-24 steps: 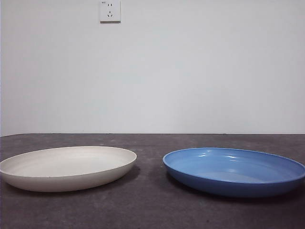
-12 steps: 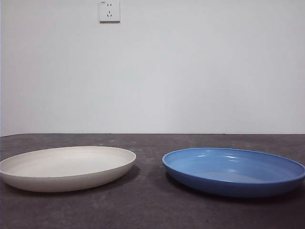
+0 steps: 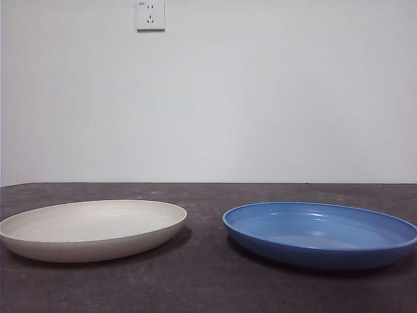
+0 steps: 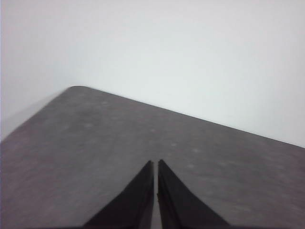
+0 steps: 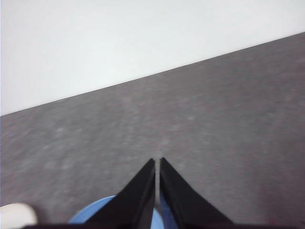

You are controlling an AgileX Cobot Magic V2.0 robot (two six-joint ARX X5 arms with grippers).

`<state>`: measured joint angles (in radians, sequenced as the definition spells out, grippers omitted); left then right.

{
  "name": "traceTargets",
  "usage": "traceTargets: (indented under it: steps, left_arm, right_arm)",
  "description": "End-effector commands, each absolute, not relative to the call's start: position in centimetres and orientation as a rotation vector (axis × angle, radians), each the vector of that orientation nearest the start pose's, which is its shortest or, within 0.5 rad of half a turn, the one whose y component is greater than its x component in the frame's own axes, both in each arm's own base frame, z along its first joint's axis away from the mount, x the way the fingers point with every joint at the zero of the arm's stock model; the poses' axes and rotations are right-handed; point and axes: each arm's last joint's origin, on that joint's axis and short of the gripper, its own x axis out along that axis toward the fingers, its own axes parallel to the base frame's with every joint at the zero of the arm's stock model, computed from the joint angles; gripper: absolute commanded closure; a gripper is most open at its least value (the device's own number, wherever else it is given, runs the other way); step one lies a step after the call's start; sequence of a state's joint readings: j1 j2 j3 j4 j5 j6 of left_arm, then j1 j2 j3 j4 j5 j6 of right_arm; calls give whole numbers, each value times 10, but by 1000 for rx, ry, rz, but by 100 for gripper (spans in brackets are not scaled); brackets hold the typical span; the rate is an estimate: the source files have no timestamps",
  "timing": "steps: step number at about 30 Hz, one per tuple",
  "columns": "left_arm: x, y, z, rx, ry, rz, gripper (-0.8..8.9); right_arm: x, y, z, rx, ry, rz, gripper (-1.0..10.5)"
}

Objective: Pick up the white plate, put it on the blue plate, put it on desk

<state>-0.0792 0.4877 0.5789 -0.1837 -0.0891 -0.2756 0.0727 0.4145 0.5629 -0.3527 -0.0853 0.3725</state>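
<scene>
Front view: white plate (image 3: pixel 93 229) sits flat on the desk (image 3: pixel 208 287), left side; blue plate (image 3: pixel 320 234) sits flat on the right side. Plates are side by side, near but apart, a strip of bare desk between the rims. Both upright, nothing in them. White wall (image 3: pixel 260 98) behind, with a socket (image 3: pixel 150 15) high up. No arm shows in this view.

Left wrist view: left gripper (image 4: pixel 156 164) has its two black jaws pressed together, only a thin seam between the tips, holding nothing. Below it only bare desk (image 4: pixel 95 143), a rounded desk corner and the wall. Neither plate shows here.

Right wrist view: right gripper (image 5: pixel 157 162) also has its jaws pressed together, thin seam, holding nothing. Here part of the blue plate (image 5: pixel 93 218) peeks out at the frame edge by the jaw bases, and a small bit of the white plate (image 5: pixel 16 214) shows in the corner. Rest is desk and wall, blurred. The gripper is not over the blue plate, just near it.
</scene>
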Motion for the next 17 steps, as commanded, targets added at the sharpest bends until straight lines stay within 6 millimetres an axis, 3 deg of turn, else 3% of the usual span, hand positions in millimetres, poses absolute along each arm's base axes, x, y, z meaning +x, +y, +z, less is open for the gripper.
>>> traceTargets:
  steps: [1,9,17]
  left_arm:
    - [125,-10,327,-254,112,-55,798]
    - [131,-19,377,-258,160,-259,798]
    - [133,-41,389,-251,183,-479,798]
  right_arm:
    - [110,13,309,390,265,182,936]
    - [124,23,350,384,374,376,936]
    - [125,46,364,302,381,571,936]
